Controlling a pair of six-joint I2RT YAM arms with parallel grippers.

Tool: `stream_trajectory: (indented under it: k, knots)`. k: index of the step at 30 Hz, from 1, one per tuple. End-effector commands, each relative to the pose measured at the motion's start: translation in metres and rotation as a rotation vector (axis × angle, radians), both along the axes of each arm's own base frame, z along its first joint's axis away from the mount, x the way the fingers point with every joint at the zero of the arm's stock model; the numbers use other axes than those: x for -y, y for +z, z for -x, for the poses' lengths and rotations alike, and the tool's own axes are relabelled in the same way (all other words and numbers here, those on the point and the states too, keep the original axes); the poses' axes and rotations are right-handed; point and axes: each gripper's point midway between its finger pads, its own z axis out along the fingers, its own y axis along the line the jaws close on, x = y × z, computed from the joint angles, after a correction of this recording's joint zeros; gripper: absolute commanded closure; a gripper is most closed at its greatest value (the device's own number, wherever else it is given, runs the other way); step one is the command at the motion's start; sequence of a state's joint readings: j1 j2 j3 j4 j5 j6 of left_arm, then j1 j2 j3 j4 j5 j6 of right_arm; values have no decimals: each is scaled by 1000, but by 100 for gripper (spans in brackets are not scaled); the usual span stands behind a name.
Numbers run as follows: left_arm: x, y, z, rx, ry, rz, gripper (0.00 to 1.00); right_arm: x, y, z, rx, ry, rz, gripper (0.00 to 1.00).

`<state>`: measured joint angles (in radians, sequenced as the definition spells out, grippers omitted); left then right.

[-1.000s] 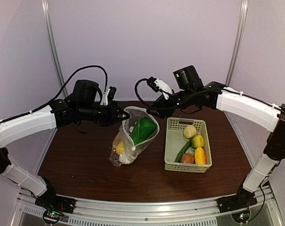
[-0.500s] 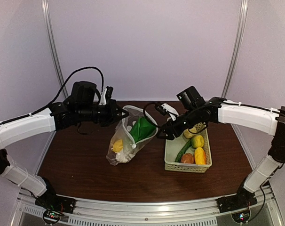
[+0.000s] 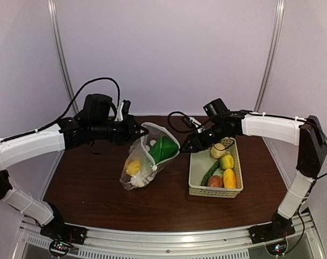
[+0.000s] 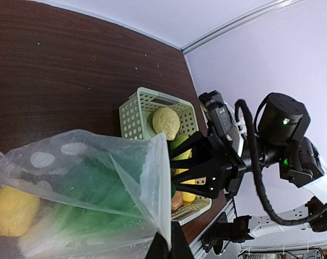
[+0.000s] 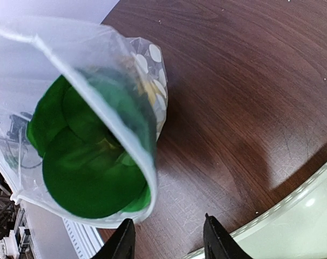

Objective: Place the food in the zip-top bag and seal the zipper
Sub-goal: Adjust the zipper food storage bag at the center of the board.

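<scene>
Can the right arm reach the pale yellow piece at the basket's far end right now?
Probably yes: the right tool is open, empty, just beside the basket; the pale yellow piece lies uncovered on top.

Pale green lattice basket (image 3: 195, 168), brown table (image 3: 88, 186)

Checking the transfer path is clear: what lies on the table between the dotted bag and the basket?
Nothing on it: in the top view, only bare brown table separates bag and basket; the right gripper hangs above that strip.
</scene>
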<state>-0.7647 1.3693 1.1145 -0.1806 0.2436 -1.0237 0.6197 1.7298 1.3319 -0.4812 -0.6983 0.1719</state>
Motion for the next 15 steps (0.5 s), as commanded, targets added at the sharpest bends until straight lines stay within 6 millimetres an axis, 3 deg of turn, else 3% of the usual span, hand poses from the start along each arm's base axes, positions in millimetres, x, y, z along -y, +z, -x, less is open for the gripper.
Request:
stream_trajectory:
  k: [1,6,11,15]
  knots:
    - [5,10,-8,45,-3,33,100,-6,10,-12,-28,-21,-55,56]
    - [7,7,-7,35,-16,33,100,-15,12,-15,-54,-17,-91,58]
    - [8,4,-7,30,-19,27,100,-19,9,-19,-74,-17,-93,82]
    - [9,-3,-7,21,-28,18,100,-22,12,-23,-69,-20,-105,92]
